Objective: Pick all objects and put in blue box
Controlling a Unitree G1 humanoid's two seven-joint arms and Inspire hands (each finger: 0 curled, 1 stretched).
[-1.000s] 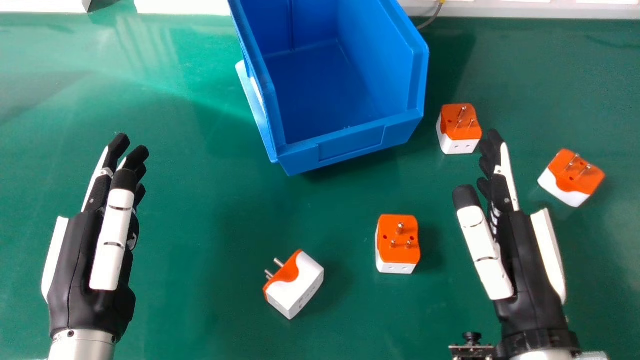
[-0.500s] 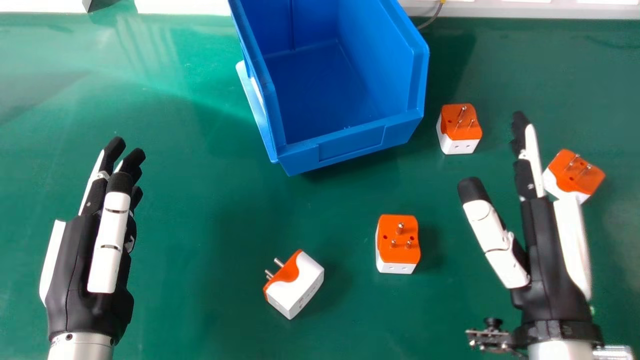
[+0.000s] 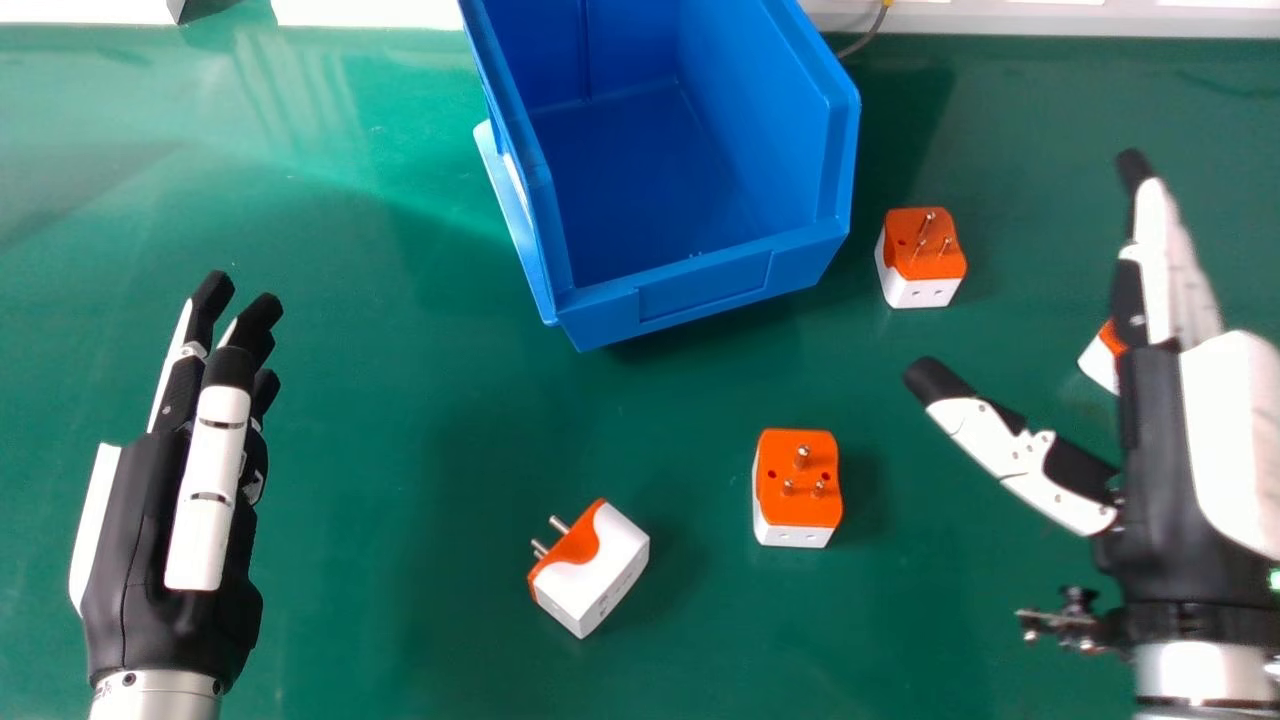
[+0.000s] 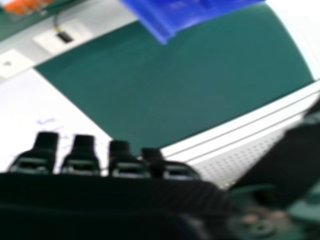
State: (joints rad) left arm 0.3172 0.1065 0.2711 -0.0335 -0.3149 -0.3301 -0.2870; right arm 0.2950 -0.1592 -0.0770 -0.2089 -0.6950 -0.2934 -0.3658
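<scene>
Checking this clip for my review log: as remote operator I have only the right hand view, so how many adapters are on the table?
Observer: The head view shows four adapters on the green table, outside the blue box.
Operator: Do they all stand prongs up?
Observer: No, the tipped adapter, the one nearest the left hand, has its prongs pointing sideways.
Operator: Is any partly hidden?
Observer: Yes, the rightmost adapter is partly covered by the open right hand.

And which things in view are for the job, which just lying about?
Job:
- blue box
- four orange-and-white plug adapters, all outside it

Lying about:
- dark cable, far edge of the green table
</scene>
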